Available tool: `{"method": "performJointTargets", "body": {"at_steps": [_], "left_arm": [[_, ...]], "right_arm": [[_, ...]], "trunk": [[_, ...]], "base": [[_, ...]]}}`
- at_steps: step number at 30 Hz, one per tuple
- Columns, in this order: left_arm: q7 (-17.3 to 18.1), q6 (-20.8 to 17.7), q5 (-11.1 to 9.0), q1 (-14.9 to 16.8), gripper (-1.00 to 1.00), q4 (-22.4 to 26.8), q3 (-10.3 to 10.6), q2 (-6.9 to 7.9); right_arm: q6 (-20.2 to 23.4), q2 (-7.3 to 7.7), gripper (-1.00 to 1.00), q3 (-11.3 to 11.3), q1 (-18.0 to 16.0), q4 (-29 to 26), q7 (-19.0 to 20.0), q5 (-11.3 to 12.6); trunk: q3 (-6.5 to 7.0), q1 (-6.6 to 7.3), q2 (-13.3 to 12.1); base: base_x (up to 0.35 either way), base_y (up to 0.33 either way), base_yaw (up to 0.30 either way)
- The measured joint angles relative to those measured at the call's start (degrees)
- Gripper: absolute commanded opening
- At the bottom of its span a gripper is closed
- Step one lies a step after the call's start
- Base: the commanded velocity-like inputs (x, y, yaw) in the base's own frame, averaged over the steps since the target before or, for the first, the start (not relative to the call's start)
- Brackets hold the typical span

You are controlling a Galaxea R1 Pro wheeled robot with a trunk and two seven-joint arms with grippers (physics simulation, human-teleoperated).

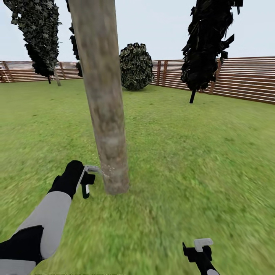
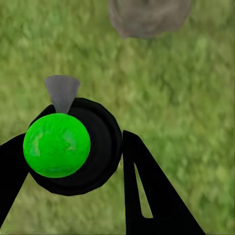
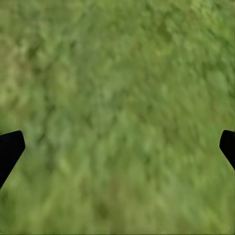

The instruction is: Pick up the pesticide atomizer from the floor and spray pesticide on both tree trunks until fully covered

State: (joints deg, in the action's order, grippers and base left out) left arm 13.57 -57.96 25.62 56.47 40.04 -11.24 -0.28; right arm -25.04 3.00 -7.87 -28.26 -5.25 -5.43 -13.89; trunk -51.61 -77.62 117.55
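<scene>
A thick grey-beige tree trunk [image 1: 105, 114] rises from the lawn right in front of me. My left gripper [image 1: 88, 179] hangs low beside its base, to its left, shut on the pesticide atomizer. Faint pale specks [image 1: 107, 168] float between the gripper and the bark. In the left wrist view the atomizer [image 2: 56, 144] shows a bright green top on a black body with a grey nozzle [image 2: 62, 90], between the black fingers [image 2: 147, 196]; the trunk base [image 2: 147, 17] lies beyond. A second pale-trunked tree [image 1: 57, 78] stands far back left. My right gripper [image 1: 198, 248] is open over grass [image 3: 117, 117].
A brown slatted fence [image 1: 244, 78] encloses the lawn at the back and right. A black-leaved tree [image 1: 208, 46] stands back right, and a round dark-green bush [image 1: 136, 67] sits by the fence behind the trunk. Open grass [image 1: 198, 152] spreads to the right.
</scene>
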Motion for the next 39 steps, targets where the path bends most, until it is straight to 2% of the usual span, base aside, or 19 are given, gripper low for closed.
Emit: {"method": "performJointTargets", "body": {"at_steps": [6, 32, 39], "left_arm": [[-0.1, -0.1, 0.1, 0.5, -1.0, 0.0, 0.0, -0.02], [-0.1, 0.1, 0.1, 0.0, -1.0, -0.4, 0.1, 0.05], [-0.1, 0.1, 0.1, 0.0, -1.0, -0.6, 0.0, 0.07]], "right_arm": [[0.0, 0.07, 1.0, 0.0, 0.0, 0.0, 0.0, 0.0], [0.0, 0.09, 1.0, -0.1, 0.0, 0.0, 0.0, 0.0], [0.0, 0.0, 1.0, 0.0, 0.0, 0.0, 0.0, 0.0]], "trunk": [[0.0, 0.01, 0.0], [0.0, 0.0, 0.0], [0.0, 0.0, 0.0]], "base": [[0.033, -0.098, 0.016], [0.026, -0.273, 0.001], [0.0, -0.278, 0.21]]}}
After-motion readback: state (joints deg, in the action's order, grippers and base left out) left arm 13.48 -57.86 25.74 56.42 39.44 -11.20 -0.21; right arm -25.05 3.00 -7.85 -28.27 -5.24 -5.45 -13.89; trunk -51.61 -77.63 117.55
